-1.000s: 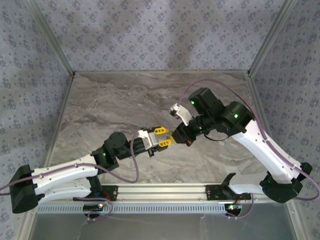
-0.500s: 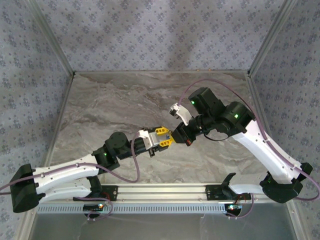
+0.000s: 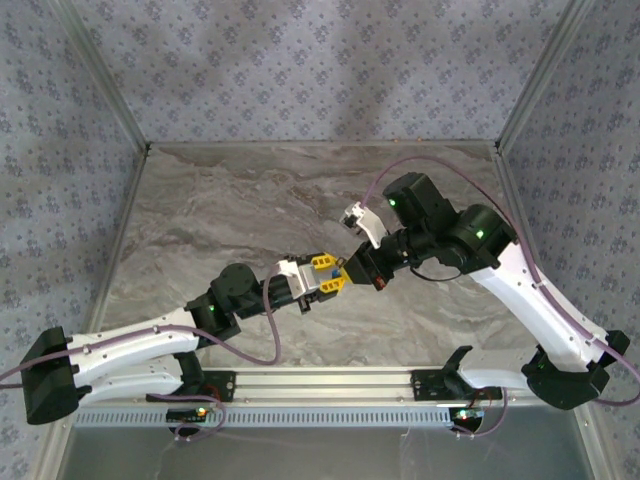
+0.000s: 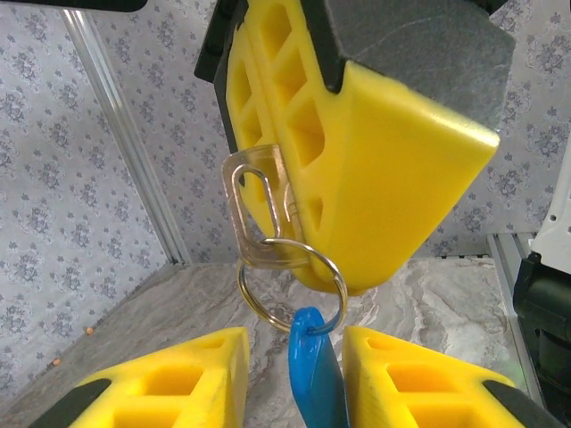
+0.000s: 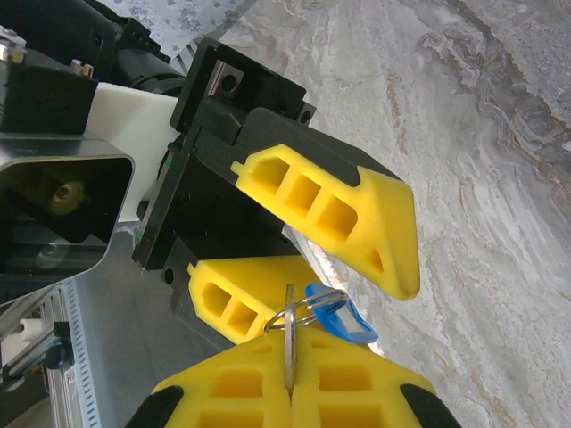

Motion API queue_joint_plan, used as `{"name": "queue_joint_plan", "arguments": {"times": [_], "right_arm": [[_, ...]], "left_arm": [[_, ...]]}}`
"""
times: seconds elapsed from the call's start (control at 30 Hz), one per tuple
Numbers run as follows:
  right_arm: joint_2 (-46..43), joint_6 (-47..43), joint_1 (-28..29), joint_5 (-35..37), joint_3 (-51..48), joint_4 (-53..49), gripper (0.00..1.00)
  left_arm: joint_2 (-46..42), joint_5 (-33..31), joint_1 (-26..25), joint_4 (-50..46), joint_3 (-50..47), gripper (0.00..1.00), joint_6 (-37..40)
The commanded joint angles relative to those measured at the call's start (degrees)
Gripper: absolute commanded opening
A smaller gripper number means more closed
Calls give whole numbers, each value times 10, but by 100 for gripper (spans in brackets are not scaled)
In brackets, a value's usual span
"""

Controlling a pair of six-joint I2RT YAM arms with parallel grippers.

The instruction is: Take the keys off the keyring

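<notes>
Above the tabletop (image 3: pixel 250 200), the right hand (image 5: pixel 290 392) is clamped on a flat clear plastic piece (image 4: pixel 241 201) carrying the keyring (image 4: pixel 243 290). The blue key (image 4: pixel 312 374) hangs below the keyring, between the left hand's (image 4: pixel 296 343) narrowly parted fingers.

Left wrist view: the blue key (image 4: pixel 314 374), hanging below the keyring (image 4: pixel 243 290), is cut off by the lower edge, so its far end is unseen; the left gripper's fingers (image 4: pixel 178 383), either side of the key below the keyring, are cut off likewise; the clip (image 4: pixel 239 214) above the keyring runs partly behind the right gripper's pads (image 4: pixel 375 178).

Right wrist view: below the keyring, the clip's end vanishes between the closed pads; part of the key is hidden behind them.

Top view: keyring, clip and key are too small to resolve.
</notes>
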Motion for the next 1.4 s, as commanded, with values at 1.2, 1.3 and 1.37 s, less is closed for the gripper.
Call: {"name": "queue_joint_plan", "arguments": {"times": [1.2, 1.3, 1.37], "right_arm": [[-15, 9, -7, -28, -20, 17, 0], [-20, 10, -11, -25, -20, 22, 0], [-23, 10, -14, -25, -20, 26, 0]], "left_arm": [[-20, 12, -5, 35, 8, 13, 17], [-27, 13, -5, 25, 8, 6, 20], [-32, 14, -5, 17, 9, 0, 21]]}}
